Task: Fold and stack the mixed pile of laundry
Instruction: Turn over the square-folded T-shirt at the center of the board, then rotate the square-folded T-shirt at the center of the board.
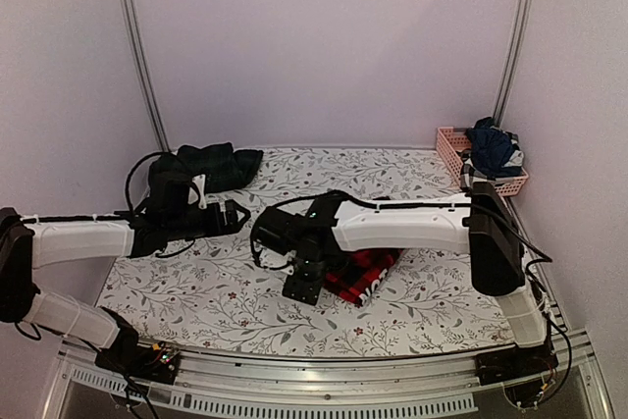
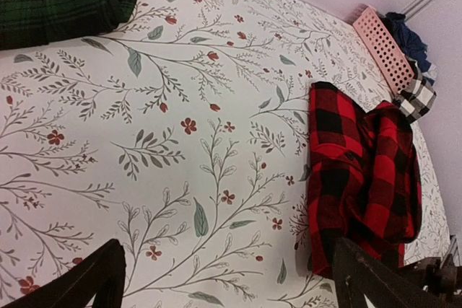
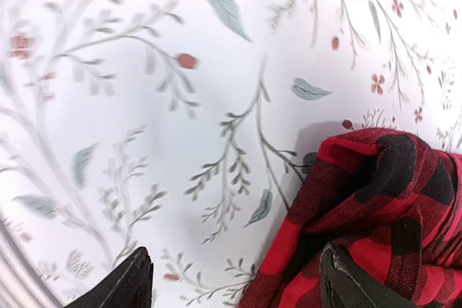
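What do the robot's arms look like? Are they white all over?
Not all over. The left arm and right arm have smooth white shells with chunky black joints. The right arm also has one long black part near its base. Thin black cables loop along them. The left gripper and right gripper are black, with dark fingers.

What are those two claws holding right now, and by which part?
Nothing. Left gripper and right gripper both stand open; the shirt lies loose beside the right one.
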Controlling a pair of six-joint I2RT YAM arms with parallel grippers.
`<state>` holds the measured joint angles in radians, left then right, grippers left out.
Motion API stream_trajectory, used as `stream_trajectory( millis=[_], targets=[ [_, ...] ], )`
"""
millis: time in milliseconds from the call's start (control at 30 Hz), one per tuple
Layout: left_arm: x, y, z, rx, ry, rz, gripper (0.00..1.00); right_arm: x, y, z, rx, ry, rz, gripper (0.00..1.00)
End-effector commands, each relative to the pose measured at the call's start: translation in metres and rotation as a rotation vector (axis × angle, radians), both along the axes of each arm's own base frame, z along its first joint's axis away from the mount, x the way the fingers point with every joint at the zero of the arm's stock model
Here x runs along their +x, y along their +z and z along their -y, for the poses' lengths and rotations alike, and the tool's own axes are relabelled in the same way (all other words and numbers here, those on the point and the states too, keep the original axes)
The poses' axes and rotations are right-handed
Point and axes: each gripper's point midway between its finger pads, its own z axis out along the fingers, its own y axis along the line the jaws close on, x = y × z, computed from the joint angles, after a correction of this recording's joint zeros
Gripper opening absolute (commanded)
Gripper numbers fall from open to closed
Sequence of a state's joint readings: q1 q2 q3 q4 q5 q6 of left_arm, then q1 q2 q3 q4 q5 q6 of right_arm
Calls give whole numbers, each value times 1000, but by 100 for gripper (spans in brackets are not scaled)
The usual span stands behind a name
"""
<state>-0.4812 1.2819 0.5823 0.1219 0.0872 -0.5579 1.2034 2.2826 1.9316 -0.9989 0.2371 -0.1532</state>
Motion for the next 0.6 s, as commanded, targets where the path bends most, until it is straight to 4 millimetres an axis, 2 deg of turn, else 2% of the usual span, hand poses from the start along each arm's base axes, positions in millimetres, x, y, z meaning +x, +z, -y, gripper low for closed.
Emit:
stream_trajectory(
  millis=[0, 33, 67, 100, 133, 167, 200, 233, 300, 333, 367, 433, 500, 567],
  targets=[
    [1, 1, 8, -74, -8, -19, 100, -41, 96, -44, 392, 250, -130, 78],
    [-2, 1, 12, -88, -26, -17, 100, -42, 97, -39, 405, 260, -144, 78],
    [-4, 3, 18, -96, -49, -11, 100, -40, 105, -35, 443, 266, -157, 77],
    [-9, 4, 26, -94, -87, 2, 100, -32, 111, -29, 482, 249, -173, 77],
    [-15, 7, 38, -78, -145, 27, 100, -20, 130, -18, 552, 222, -172, 77],
    [-22, 10, 50, -51, -201, 60, 100, -1, 140, -7, 618, 168, -174, 77],
    [-27, 16, 64, -15, -247, 98, 100, 23, 154, 13, 690, 96, -161, 77],
    [-32, 18, 75, 22, -287, 130, 100, 59, 182, 40, 817, -9, -123, 79],
    [-39, 13, 96, 71, -353, 144, 100, 114, 197, 98, 938, -219, -47, 81],
    [-39, 3, 102, 86, -363, 112, 100, 137, 199, 126, 993, -352, -45, 80],
    [-39, -3, 108, 73, -372, 82, 100, 158, 199, 156, 1024, -446, -21, 79],
    [-42, -8, 122, 18, -401, 54, 100, 188, 183, 199, 1055, -596, -33, 76],
    [-48, -13, 133, -27, -421, 31, 100, 208, 156, 224, 1040, -692, -64, 70],
    [-52, -20, 142, -47, -427, 1, 97, 221, 130, 238, 1007, -743, -89, 64]
  ],
)
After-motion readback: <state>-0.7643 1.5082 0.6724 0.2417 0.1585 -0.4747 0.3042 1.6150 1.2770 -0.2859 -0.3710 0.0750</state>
